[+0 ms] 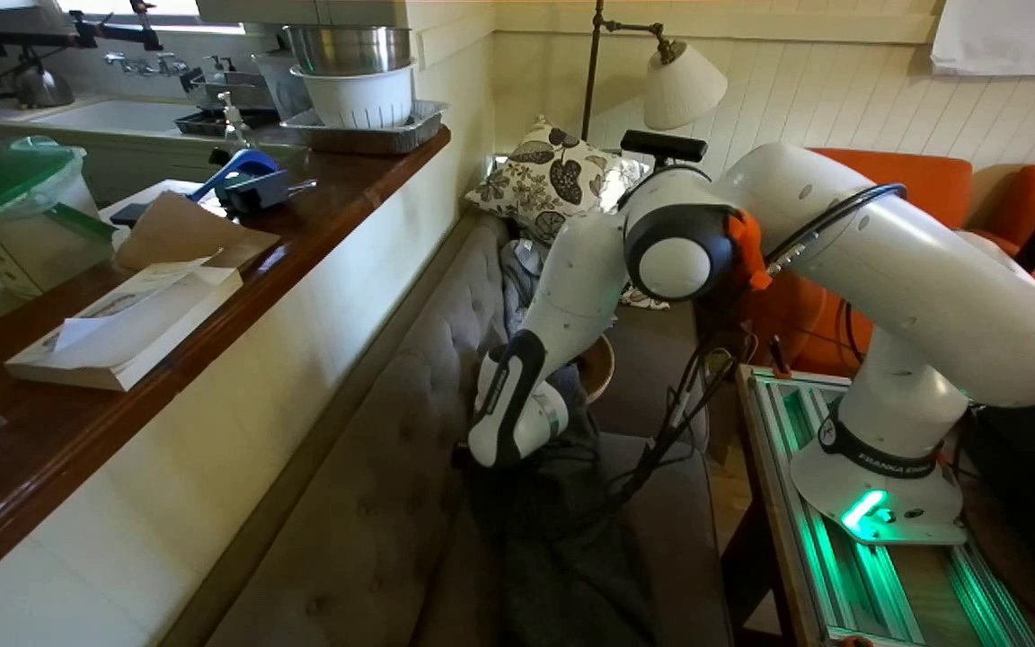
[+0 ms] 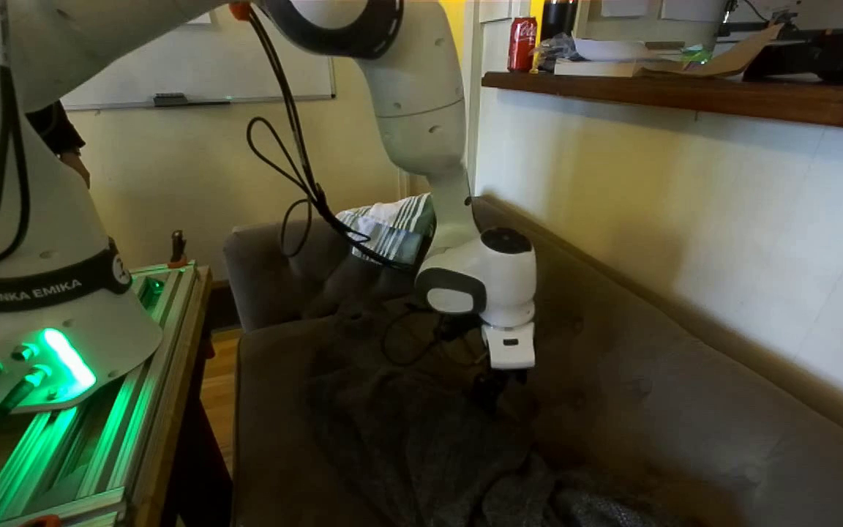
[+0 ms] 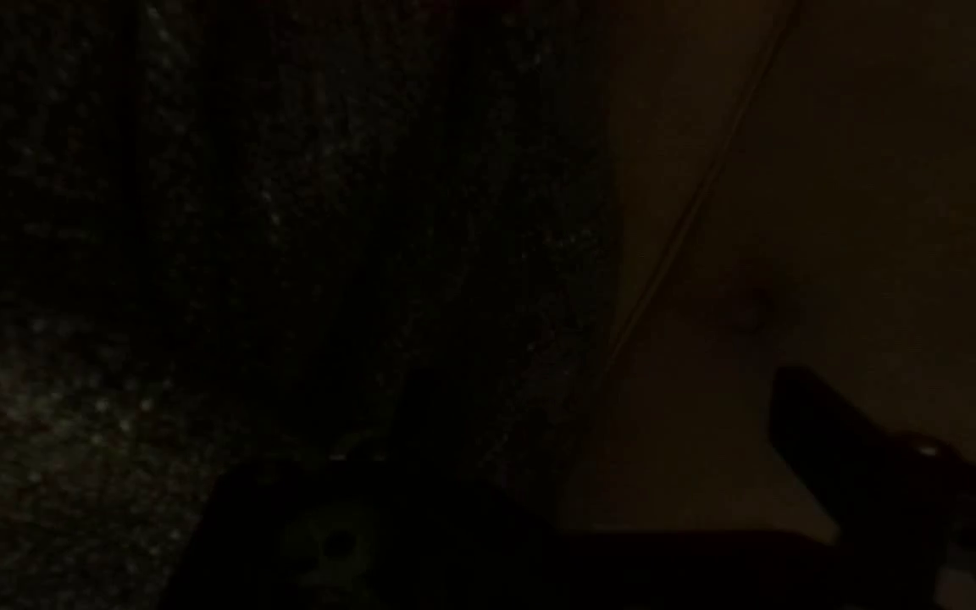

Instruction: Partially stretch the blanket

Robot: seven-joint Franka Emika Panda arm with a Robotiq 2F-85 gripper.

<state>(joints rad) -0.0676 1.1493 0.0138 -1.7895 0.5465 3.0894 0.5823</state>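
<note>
I judge the stretching only partly done: the blanket point(image 2: 421, 439) lies below me on the button-tufted sofa point(image 1: 356, 503), spread in places, bunched in others, so a grip and pull seem left. My claw point(image 3: 607, 379) is spread wide, holding nothing, the blanket's edge showing between its jaws. The cloth looks dark, fuzzy, slumped in soft folds.

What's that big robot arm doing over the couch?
A white robot arm is bent down over the couch, at the dark grey blanket lying there in wrinkles. It's meant to stretch the blanket out partway. Right now its pincer is open, with the blanket's edge showing between its two sides, so it isn't gripping the cloth. It's too dark there to tell whether they touch.
</note>
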